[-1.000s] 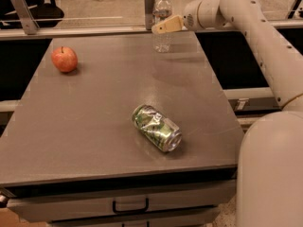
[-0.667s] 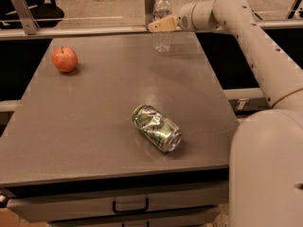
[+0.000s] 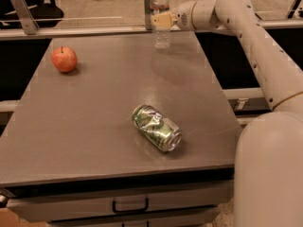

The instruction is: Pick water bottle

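Observation:
The water bottle [image 3: 161, 36] is a small clear plastic bottle with a ribbed body. It stands upright at the far edge of the grey table [image 3: 94, 108], right of centre. My gripper [image 3: 159, 21] reaches in from the right on the white arm [image 3: 246, 27]. Its tan tip is at the bottle's mid-height and overlaps the label area. The bottle still rests on the table.
A red apple [image 3: 64, 59] sits at the far left of the table. A dented green-and-silver can [image 3: 156, 127] lies on its side near the front centre. A rail and a metal post run behind the table. My white base [image 3: 270, 174] stands at the table's right front corner.
My gripper has moved slightly at the far edge, still overlapping the bottle's middle. The bottle has shifted slightly away; the apple and can have not moved.

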